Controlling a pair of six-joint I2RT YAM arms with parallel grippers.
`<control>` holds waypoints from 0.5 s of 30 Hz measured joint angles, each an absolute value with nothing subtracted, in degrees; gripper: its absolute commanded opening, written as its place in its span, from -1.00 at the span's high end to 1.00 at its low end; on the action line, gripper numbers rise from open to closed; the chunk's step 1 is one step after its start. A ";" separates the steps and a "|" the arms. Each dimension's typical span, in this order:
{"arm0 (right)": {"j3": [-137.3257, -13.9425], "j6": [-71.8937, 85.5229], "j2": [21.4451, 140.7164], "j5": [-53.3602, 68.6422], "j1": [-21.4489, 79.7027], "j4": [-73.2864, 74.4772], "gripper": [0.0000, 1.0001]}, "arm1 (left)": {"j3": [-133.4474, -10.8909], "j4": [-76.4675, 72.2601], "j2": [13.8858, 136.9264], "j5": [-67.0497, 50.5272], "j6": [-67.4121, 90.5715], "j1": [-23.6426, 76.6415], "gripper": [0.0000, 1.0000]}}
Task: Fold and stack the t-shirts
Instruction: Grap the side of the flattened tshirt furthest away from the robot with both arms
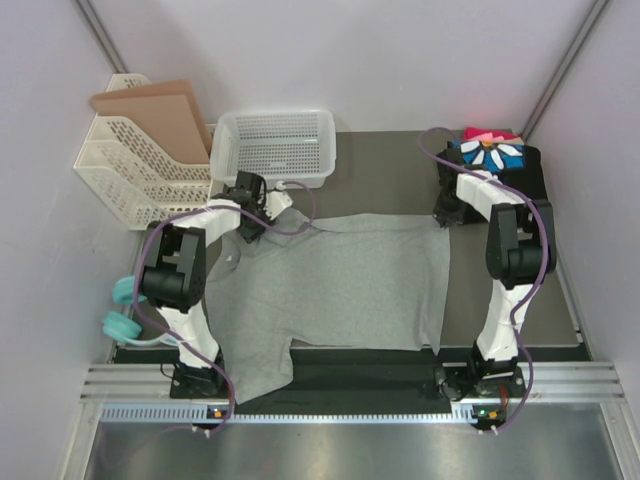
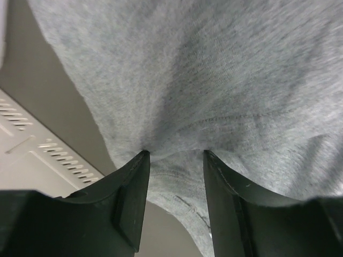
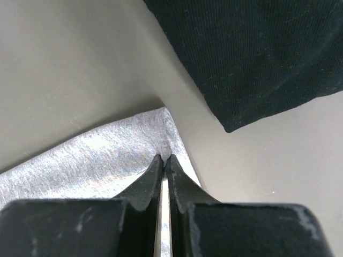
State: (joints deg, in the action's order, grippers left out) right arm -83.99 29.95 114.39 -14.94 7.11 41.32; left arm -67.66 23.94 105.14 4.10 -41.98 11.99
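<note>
Grey t-shirt (image 1: 330,285): it lies flat on the surface (image 1: 390,165), its long axis running left to right between your arms.
Left end effector (image 2: 174,155): at the far-left edge, fingers apart with cloth bunched between them, not yet clamped.
Right end effector (image 3: 162,158): clenched on the far-right corner.
Key relation: the shirt's body lies nearward of both end effectors, so you would likely fold it toward the bases.
Folded t-shirts (image 1: 495,158): far right, just beyond the right end effector.
</note>
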 measured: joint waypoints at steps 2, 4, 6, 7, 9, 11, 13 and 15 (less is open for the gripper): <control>-83.99 29.95 114.39 -14.94 7.11 41.32 1.00 | -67.88 23.77 106.08 4.10 -42.04 11.64 0.02; -83.99 29.95 114.39 -14.96 7.11 41.34 1.00 | -68.20 23.38 106.45 4.08 -42.04 11.40 0.02; -83.99 29.95 114.39 -14.98 7.11 41.34 1.00 | -68.47 23.16 106.69 4.10 -42.00 11.25 0.03; -83.99 29.95 114.39 -14.98 7.11 41.34 1.00 | -68.58 23.16 106.78 4.10 -41.98 11.22 0.04; -83.99 29.95 114.39 -15.07 7.11 41.34 1.00 | -68.73 23.16 107.02 4.12 -41.98 11.18 0.07; -83.99 29.95 114.39 -15.14 7.11 41.34 1.00 | -68.97 23.24 107.20 4.10 -41.98 11.18 0.13; -83.99 29.95 114.39 -15.16 7.11 41.34 1.00 | -69.14 23.35 107.37 4.08 -42.00 11.18 0.23; -83.99 29.93 114.39 -15.18 7.11 41.34 1.00 | -69.30 23.33 107.55 4.08 -42.11 11.18 0.39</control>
